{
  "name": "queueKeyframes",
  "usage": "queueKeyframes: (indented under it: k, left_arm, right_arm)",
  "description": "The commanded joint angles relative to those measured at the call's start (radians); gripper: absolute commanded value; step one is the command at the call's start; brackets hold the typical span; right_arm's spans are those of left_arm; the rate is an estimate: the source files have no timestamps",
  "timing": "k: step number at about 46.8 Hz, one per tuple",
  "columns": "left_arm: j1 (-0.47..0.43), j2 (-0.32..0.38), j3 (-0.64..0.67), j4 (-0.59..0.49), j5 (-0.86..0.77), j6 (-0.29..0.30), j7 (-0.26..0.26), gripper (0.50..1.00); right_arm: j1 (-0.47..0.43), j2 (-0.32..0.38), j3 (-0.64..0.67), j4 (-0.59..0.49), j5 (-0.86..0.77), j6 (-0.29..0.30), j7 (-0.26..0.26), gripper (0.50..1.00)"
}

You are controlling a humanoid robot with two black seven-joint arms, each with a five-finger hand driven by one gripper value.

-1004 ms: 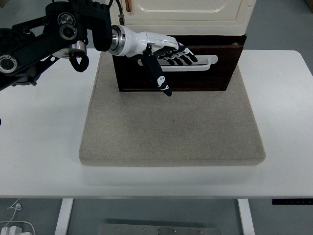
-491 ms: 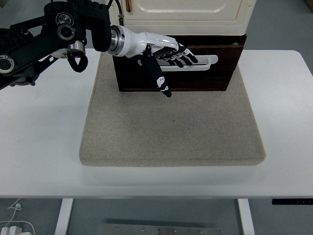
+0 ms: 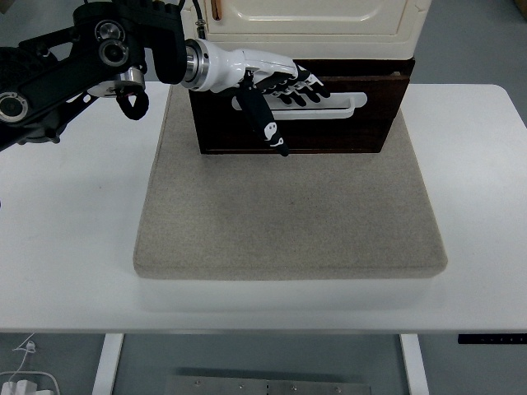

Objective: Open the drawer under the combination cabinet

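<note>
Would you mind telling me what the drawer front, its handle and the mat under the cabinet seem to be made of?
The drawer front looks like dark stained wood with a slight sheen. The handle is a white bar, smooth, likely painted metal or plastic; the left robot hand has its fingers on it. The mat looks like beige felt or woven fabric, matte and speckled.

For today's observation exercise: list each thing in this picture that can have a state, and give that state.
Drawer: front nearly flush under the cabinet, hardly pulled out.
Drawer handle: white bar, the fingers laid over its left part.
Left hand: fingers on the handle, thumb pointing down.
Cream cabinet door: shut.
</note>
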Motion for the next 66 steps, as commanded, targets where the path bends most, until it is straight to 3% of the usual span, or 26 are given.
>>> queueKeyframes:
  k: [1,66]
  left_arm:
    - [0.003,0.0,0.002,0.001,0.0,0.001,0.0,1.0]
    - [0.007,0.005,0.002,-0.011,-0.018,-0.059,0.0,1.0]
  right_arm:
    - [0.0,0.0,0.0,0.0,0.0,0.0,0.0,0.928]
    - [0.0,0.0,0.0,0.0,0.0,0.0,0.0,0.928]
